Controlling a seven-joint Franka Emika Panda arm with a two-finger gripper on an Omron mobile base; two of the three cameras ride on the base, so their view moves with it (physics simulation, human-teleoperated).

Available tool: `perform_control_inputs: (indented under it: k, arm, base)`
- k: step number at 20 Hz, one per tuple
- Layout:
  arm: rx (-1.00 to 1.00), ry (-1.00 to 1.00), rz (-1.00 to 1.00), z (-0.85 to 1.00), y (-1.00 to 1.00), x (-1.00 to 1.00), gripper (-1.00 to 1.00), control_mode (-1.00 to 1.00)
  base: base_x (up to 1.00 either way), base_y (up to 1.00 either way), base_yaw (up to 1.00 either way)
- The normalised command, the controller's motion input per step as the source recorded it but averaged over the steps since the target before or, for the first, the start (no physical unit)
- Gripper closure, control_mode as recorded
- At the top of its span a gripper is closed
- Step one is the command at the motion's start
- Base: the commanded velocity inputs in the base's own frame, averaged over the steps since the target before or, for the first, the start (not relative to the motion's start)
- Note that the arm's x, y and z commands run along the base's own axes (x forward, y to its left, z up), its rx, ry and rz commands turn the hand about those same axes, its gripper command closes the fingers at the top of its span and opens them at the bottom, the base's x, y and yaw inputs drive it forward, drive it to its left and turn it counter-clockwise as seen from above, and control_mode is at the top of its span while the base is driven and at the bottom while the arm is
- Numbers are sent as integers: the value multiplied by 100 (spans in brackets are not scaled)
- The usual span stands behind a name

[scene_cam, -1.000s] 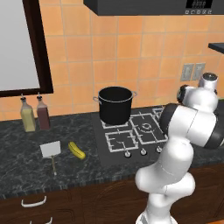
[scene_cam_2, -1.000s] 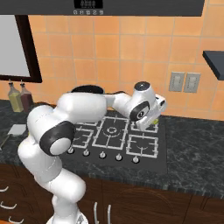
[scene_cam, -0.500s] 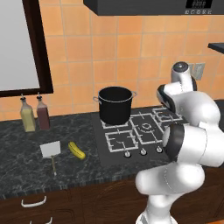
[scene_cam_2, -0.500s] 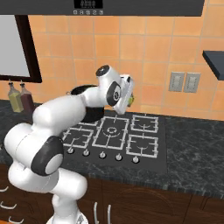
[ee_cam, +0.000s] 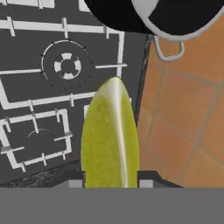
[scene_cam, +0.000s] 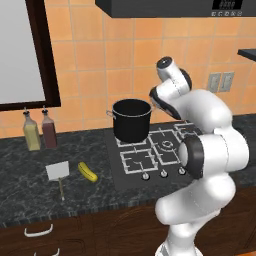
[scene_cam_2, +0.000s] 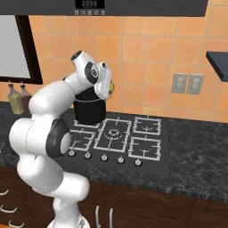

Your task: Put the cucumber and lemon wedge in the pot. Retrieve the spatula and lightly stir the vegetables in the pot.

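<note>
Swinging leftward across the hob since half a second ago, your arm now carries its gripper (scene_cam_2: 108, 87) up beside the pot's right rim, while everything on the counter lies where it did.

Left to right along the counter: two bottles (scene_cam: 40, 131) stand against the back wall at the counter's left end; the spatula (scene_cam: 58, 173) lies near the front edge, blade toward the wall and handle toward you; the banana (scene_cam: 87, 172) lies just right of it, long axis slanting toward the front right. The pot (scene_cam: 131, 120) stands on the hob's (scene_cam: 160, 155) back left burner.

Your gripper is clamped on the lemon wedge (ee_cam: 110, 138), whose long axis runs out along the fingers. In the hand view the pot mouth (ee_cam: 122, 15) lies just ahead of the wedge's tip, not yet beneath it. The release probably calls for a little more travel left, over the rim.
</note>
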Motion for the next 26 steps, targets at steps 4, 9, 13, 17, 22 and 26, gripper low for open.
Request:
perform_control_inputs:
  k: [4,9,13,17,22,26]
  arm:
    - [-23,21,12,-25,82,66,100,-100]
    - [-4,25,13,4,75,37,100,-100]
    - [1,30,7,-34,40,55,100,-100]
    - [0,16,0,-27,32,56,100,-100]
    - [-1,17,0,-44,31,34,100,-100]
    - [-5,11,0,-38,9,19,100,-100]
  base:
    - [0,0,0]
    - [0,0,0]
    - [0,0,0]
    - [0,0,0]
    - [0,0,0]
    - [0,0,0]
